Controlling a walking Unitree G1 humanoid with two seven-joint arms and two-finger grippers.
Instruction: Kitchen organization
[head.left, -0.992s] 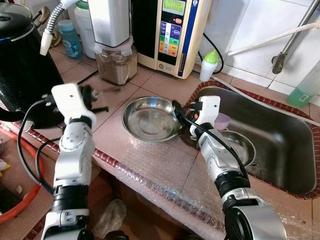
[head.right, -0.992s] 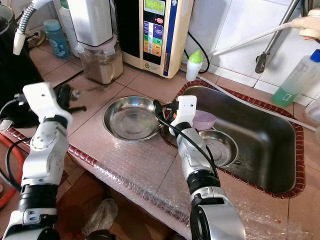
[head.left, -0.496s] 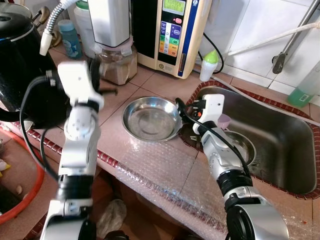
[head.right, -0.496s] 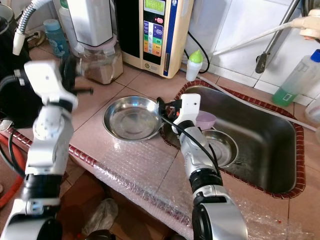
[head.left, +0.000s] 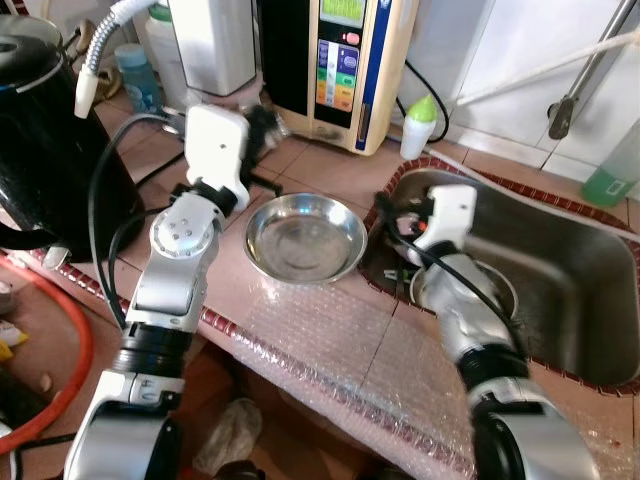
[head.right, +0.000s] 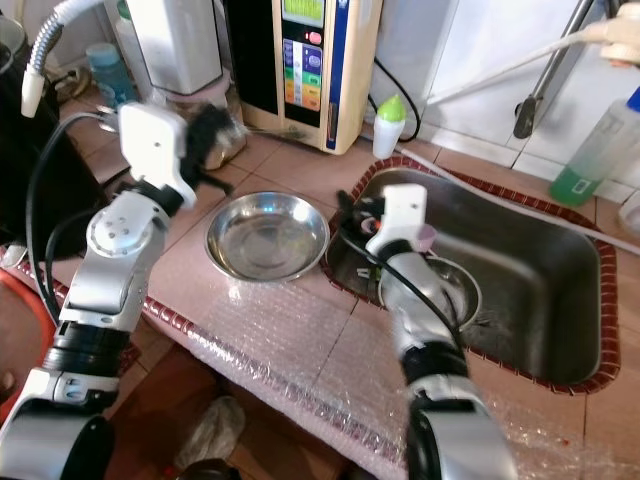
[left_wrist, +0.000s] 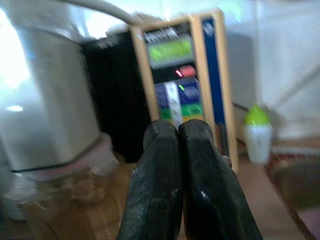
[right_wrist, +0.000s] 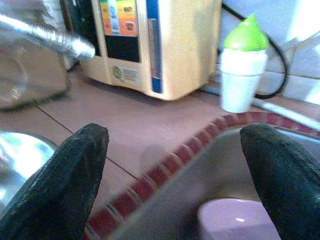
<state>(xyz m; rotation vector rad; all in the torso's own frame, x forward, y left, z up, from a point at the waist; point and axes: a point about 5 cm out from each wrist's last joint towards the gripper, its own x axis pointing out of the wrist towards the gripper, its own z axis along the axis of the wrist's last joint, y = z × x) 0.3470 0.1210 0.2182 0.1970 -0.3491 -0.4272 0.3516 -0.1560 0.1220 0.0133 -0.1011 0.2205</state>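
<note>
Left gripper (left_wrist: 182, 175): fingers pressed together with nothing between them, raised at upper centre-left of the left eye frame (head.left: 262, 125) and blurred there, just above and left of the steel bowl (head.left: 304, 236). Pointed toward the cream water appliance (head.left: 350, 60) at top centre, with a green lit display, a red button and a column of blue and coloured buttons; lettering too small and soft to read. Beside that, at upper left, a white-and-grey canister unit (head.left: 210, 40) over a clear jar, then a blue bottle (head.left: 134, 75) and a black kettle (head.left: 45, 130) with a ribbed hose end at the far left edge. Right gripper (right_wrist: 180, 175): fingers spread wide, empty, poised at the left rim of the sink (head.left: 560, 260) in the centre-right of the frame (head.left: 392, 215), over the red-brown tile border. Between those fingers in the right wrist view, a small lilac cup (right_wrist: 237, 220) in the basin; behind it a white bottle with a green cap (right_wrist: 242, 62) beside a black cable. Second steel bowl (head.right: 455, 290) inside the sink, partly hidden by the right arm. Steel bowl upright on the pink tiled counter (head.left: 330, 165), left of the sink, touching neither gripper. Bubble wrap (head.left: 330, 335) along the counter's front edge, lower centre. Green-liquid bottle (head.left: 615, 165) at the right edge.
</note>
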